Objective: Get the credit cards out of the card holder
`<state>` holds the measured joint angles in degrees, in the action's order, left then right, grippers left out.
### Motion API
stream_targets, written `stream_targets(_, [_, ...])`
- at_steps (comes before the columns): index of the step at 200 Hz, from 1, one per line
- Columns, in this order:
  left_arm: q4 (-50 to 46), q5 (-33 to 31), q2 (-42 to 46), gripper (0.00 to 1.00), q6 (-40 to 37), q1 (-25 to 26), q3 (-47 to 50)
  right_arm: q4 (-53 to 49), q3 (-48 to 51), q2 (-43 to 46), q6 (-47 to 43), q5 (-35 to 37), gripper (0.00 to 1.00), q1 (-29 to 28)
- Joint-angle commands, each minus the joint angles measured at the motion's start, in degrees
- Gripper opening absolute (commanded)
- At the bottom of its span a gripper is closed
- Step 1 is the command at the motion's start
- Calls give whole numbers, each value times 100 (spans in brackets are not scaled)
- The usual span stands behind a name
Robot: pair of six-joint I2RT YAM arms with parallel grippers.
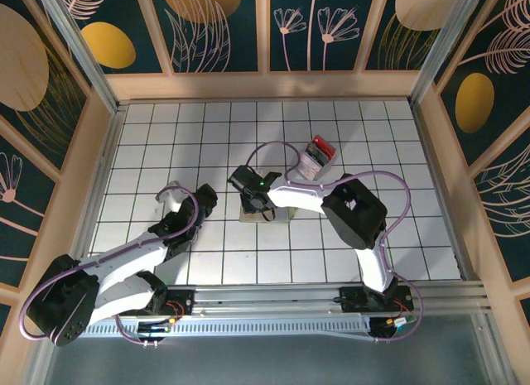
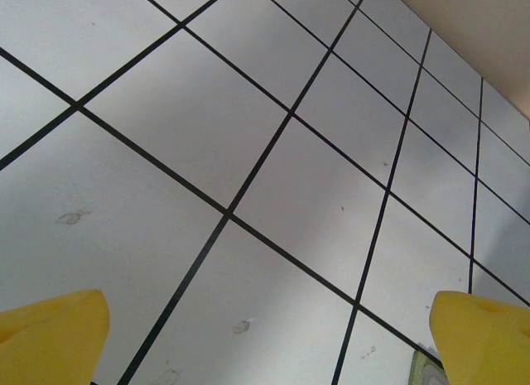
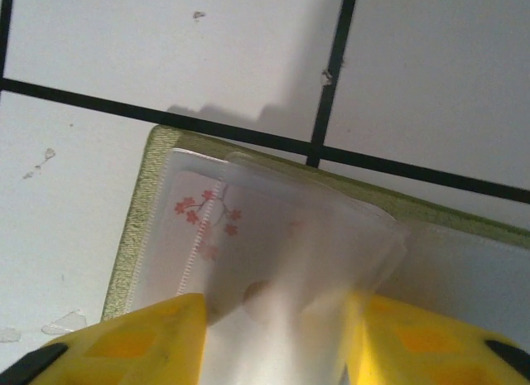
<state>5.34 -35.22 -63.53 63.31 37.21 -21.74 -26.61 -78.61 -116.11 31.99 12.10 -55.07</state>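
Observation:
The card holder (image 3: 141, 211) lies open on the tiled table, green-edged, with clear plastic sleeves over a pale inside printed with small red blossoms. In the top view it is the beige patch (image 1: 280, 216) at the table's middle, under my right gripper (image 1: 258, 207). In the right wrist view that gripper (image 3: 277, 335) has its yellow fingers (image 3: 124, 344) pressed on both sides of a clear sleeve (image 3: 306, 236), which bows up between them. A small pale box with a red (image 1: 322, 146) item in it stands farther back. My left gripper (image 2: 269, 335) stands wide open over bare tiles.
The left gripper (image 1: 172, 193) hovers left of the holder. Wooden walls (image 1: 265, 85) fence the white gridded table (image 1: 381, 153) on three sides. A metal rail (image 1: 273, 298) with both arm bases runs along the near edge.

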Motion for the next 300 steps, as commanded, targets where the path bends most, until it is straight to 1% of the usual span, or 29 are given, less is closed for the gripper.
stream_targets(1, [20,-81,99,99,-20,-33,38,-117,219,24,-4,-104,44,-65])
stream_targets(35, [2,-91,195,99,-74,-34,56,221,349,155,-218,-362,39,-68])
stream_targets(68, [28,-102,236,99,-165,-30,47,647,347,213,-726,-723,36,-148])
stream_targets(84, [70,-108,220,99,-196,-32,38,714,281,219,-981,-771,36,-208])
stream_targets(104, [107,-95,175,99,-255,-33,-5,515,166,161,-1041,-539,36,-219])
stream_targets(133, [101,-64,106,99,-347,-31,-96,86,56,77,-963,12,38,-206])
stream_targets(207, [45,-81,106,99,-420,-30,-165,-261,173,384,-764,837,50,-156])
stream_targets(246, [-121,-94,108,99,-580,-32,-237,-125,477,613,-565,852,50,-15])
stream_targets(279, [-260,50,-4,99,-1111,-30,-465,145,776,820,-442,692,50,143])
stream_targets(300, [-313,205,-164,99,-1436,-32,-632,149,884,901,-356,734,50,223])
